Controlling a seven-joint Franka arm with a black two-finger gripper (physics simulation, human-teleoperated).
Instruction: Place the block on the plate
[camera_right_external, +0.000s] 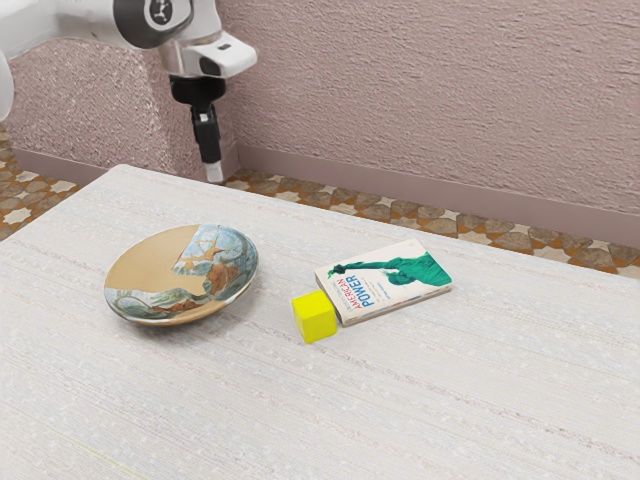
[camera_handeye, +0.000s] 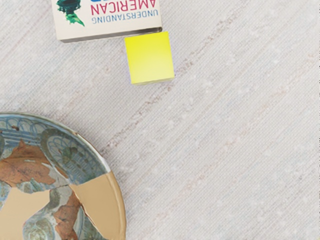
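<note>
The gripper (camera_right_external: 213, 172) hangs above and behind the plate, near the table's far edge in the exterior view, well apart from the block. On the tabletop rests a yellow block (camera_right_external: 315, 317), close against a corner of the book; in the wrist view the block (camera_handeye: 150, 58) stands beside the book's edge. A round plate (camera_right_external: 155, 262) with tan areas and blue-brown painted patterns lies to the exterior view's left of the block, with bare table between them. Part of the plate (camera_handeye: 101, 200) shows in the wrist view.
A book (camera_right_external: 390, 280) with a green figure on its white cover lies flat beside the block, and also appears in the wrist view as a book (camera_handeye: 110, 22). The pale table (camera_right_external: 400, 400) has its far edge near a textured pink wall.
</note>
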